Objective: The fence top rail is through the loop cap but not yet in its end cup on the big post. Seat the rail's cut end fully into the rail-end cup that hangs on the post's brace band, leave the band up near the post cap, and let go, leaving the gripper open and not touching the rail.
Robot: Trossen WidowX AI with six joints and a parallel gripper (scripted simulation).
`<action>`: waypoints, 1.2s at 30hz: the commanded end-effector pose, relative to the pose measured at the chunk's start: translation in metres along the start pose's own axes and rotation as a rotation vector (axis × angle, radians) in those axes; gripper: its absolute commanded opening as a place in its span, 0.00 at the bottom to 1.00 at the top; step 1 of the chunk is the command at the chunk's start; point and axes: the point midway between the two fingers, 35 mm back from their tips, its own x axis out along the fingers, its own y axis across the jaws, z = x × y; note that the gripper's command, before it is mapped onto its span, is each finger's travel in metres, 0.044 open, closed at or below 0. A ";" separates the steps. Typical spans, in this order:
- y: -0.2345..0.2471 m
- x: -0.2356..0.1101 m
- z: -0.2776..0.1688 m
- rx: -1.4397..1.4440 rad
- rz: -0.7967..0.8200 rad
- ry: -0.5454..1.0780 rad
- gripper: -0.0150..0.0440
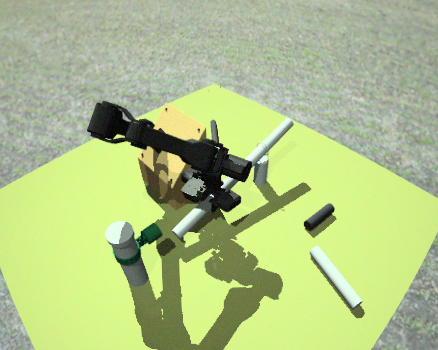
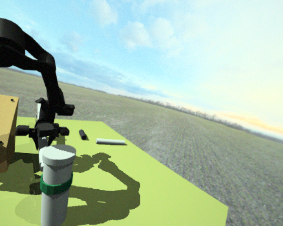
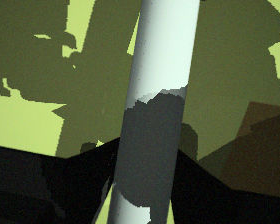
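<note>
Standing nearest in the exterior view is the big post (image 2: 54,190), grey and upright on the yellow-green surface (image 1: 61,210), with a green band (image 2: 55,188) wrapped around it a little below its flat cap. From above, a green cup (image 1: 151,233) hangs off that band, its mouth facing the rail.

Just beyond the cup lies the rail's cut end (image 1: 179,231), near the mouth but not in it. The rail (image 1: 246,164) is a long, pale, round tube; its long axis runs diagonally away from the post, passing through a small loop cap on a short post (image 1: 261,170) and ending well past it. It slopes down toward its cut end, and it points roughly at the cup.

The pincer (image 1: 217,196) is closed around the rail, between the cut end and the short post; the wrist view shows the tube (image 3: 156,115) running straight up between the dark fingers.

My judgement: the rail looks stiff and light, smooth enough to slide lengthwise in a loose hold. Holding it near the cut end suits steering that end, while the loop cap carries the far part.

Farther off lie a loose pale tube (image 1: 335,276) and a dark short cylinder (image 1: 319,216), with a tan box (image 1: 168,165) under the arm.
</note>
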 end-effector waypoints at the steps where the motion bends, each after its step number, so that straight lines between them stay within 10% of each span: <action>1: 0.001 -0.012 0.009 0.003 0.006 -0.049 0.25; 36: 0.001 -0.046 0.037 0.004 0.014 -0.181 0.25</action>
